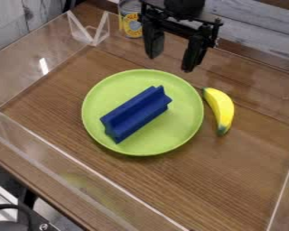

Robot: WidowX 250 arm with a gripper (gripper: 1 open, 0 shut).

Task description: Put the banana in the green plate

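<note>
The banana (219, 110), short, plump and yellow with a dark-green tip toward the front, lies on the wood just off the right rim of the green plate (120, 94). A blue block (136, 113) rests diagonally inside that plate. My gripper (173, 52) hangs above the table behind the plate's far edge, pointing down, its two black fingers (193, 54) spread wide apart and empty. It stands behind and a little left of the banana, touching nothing.
The wooden table surface (62, 77) is enclosed by low clear acrylic walls (26, 162). A clear angled stand (91, 32) and a yellow object (133, 20) sit at the back, to the left of the gripper.
</note>
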